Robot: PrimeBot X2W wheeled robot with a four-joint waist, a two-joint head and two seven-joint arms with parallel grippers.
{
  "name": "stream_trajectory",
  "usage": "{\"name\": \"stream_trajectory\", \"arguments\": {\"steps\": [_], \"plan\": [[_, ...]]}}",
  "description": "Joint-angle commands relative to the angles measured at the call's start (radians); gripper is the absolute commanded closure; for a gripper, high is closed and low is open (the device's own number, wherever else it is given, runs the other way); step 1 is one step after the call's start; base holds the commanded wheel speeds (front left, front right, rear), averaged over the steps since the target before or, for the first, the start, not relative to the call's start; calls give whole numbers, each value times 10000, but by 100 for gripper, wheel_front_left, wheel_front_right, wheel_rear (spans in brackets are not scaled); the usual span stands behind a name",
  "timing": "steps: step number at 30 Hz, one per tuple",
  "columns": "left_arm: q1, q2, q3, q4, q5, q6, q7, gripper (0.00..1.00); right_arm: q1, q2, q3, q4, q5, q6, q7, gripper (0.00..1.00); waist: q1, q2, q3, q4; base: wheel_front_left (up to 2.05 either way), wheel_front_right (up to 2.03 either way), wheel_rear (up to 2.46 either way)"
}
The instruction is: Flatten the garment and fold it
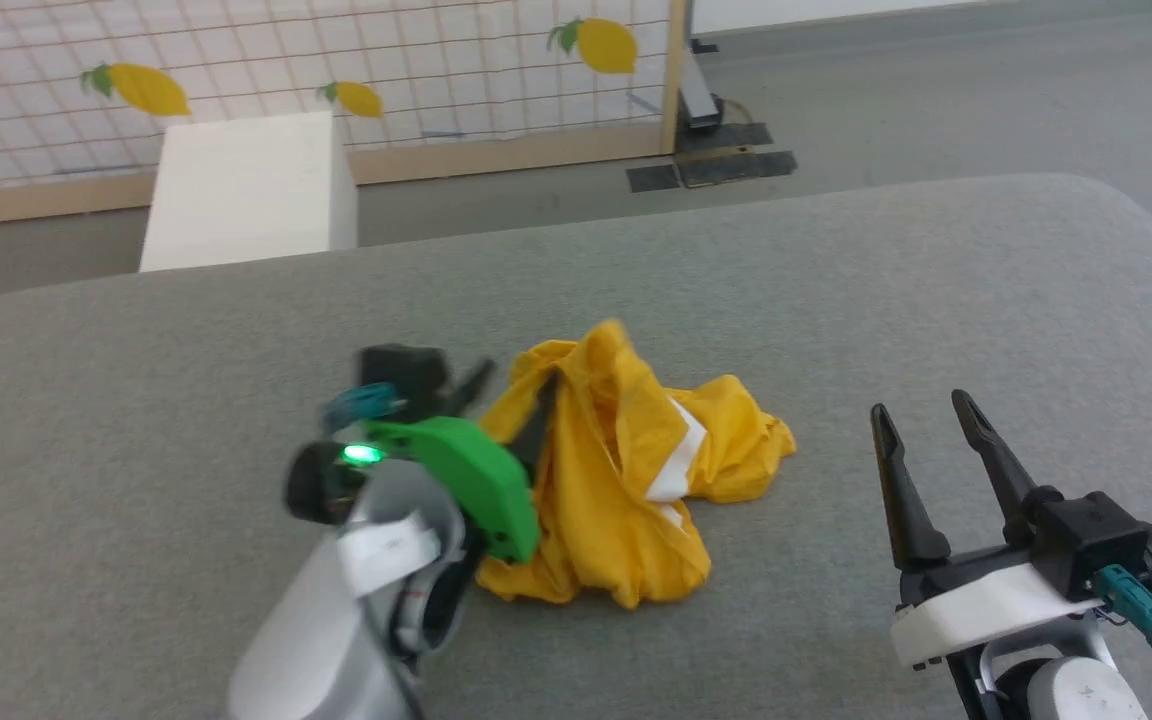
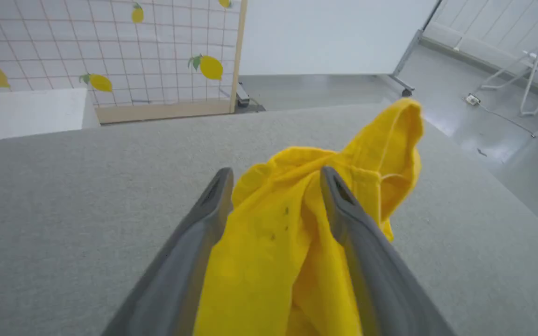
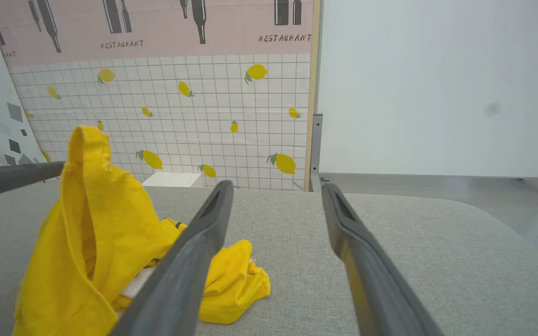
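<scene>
Garment [image 1: 596, 480] mustard-yellow, white patches — table [image 1: 886, 280] grey — wall tiles [image 1: 436, 60] lemon-printed

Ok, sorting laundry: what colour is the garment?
The garment is mustard yellow with white patches, clearest in the head view.

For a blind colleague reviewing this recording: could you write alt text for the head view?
A crumpled yellow T-shirt lies on the grey table, with the left gripper's open fingers straddling a raised fold on its left side. The right gripper rests open and empty to the right, apart from the T-shirt.
</scene>
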Motion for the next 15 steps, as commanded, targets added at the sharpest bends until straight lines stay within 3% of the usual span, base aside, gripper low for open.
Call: {"name": "stream_trajectory", "arguments": {"steps": [1, 10, 15], "plan": [[361, 269, 216, -358, 230, 137, -512, 0, 101, 5, -19, -77, 40, -15, 30, 0, 1, -1, -34, 341, 0, 0, 0], [2052, 909, 1709, -1519, 756, 1064, -3893, 0, -73, 5, 39, -190, 20, -15, 24, 0, 1, -1, 191, 1034, 0, 0, 0], [2783, 847, 2426, -1581, 1115, 1403, -4467, 0, -185, 5, 251, -208, -79, -15, 181, 0, 1, -1, 367, 1391, 0, 0, 0]]}}
